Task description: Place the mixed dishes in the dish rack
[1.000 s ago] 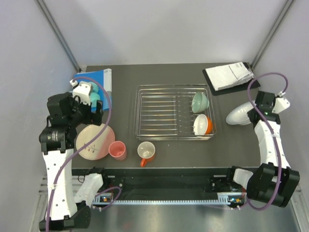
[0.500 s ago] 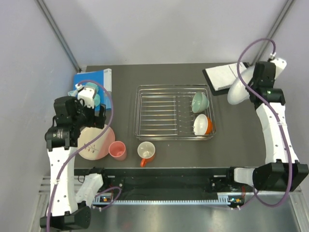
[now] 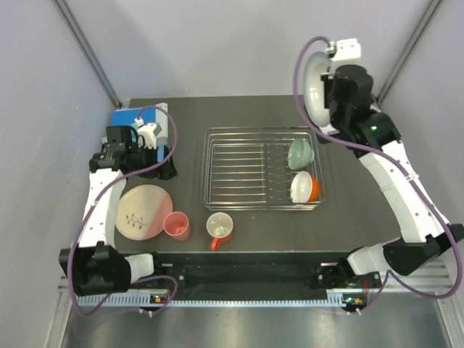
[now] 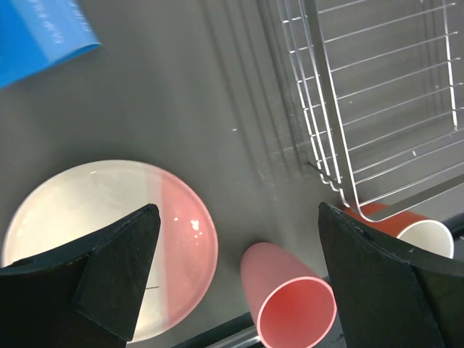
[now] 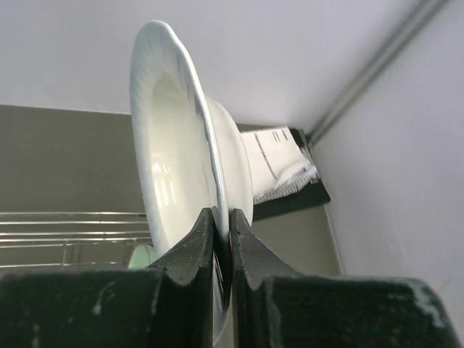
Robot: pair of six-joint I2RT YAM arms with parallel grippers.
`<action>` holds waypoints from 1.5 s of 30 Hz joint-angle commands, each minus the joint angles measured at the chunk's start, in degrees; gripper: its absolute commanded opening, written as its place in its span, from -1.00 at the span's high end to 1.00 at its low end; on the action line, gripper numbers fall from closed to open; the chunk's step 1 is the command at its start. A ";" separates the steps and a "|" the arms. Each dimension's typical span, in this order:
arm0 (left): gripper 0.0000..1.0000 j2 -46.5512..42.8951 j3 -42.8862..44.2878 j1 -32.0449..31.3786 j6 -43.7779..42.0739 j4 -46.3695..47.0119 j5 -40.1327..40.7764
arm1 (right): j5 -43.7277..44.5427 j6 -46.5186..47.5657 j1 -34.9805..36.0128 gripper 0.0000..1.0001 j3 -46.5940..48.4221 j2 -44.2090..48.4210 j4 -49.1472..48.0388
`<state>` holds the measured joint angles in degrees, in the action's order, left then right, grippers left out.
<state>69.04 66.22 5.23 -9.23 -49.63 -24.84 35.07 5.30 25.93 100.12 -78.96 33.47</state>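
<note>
One white shallow bowl [image 3: 313, 80], rim-clamped in the right hand [image 5: 221, 217], should be lowered edgewise into the dish rack [image 3: 254, 130].

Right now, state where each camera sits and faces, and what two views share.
Top external: above, behind the bases, looking down on dish rack; both arms show.
Left wrist: looks down at pink cup; open left pincer shows.
Right wrist: faces the back wall; right pincer grips white shallow bowl.
Top and left wrist share the pink cup.
</note>
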 commanded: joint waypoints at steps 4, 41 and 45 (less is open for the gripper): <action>-0.89 5.05 4.98 -1.72 1.59 2.96 -5.22 | 6.59 26.30 11.93 1.00 -1.76 -4.27 -22.31; -0.91 12.88 5.15 -9.45 5.10 8.14 -0.30 | -24.26 59.29 13.18 1.00 -20.92 1.53 -19.23; -0.91 12.53 5.06 -9.45 5.10 8.32 -0.12 | -26.37 61.58 11.16 1.00 -22.42 0.91 -21.43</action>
<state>82.96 70.52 -4.08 -4.08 -43.51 -25.41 10.66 62.04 39.09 77.12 -80.31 21.82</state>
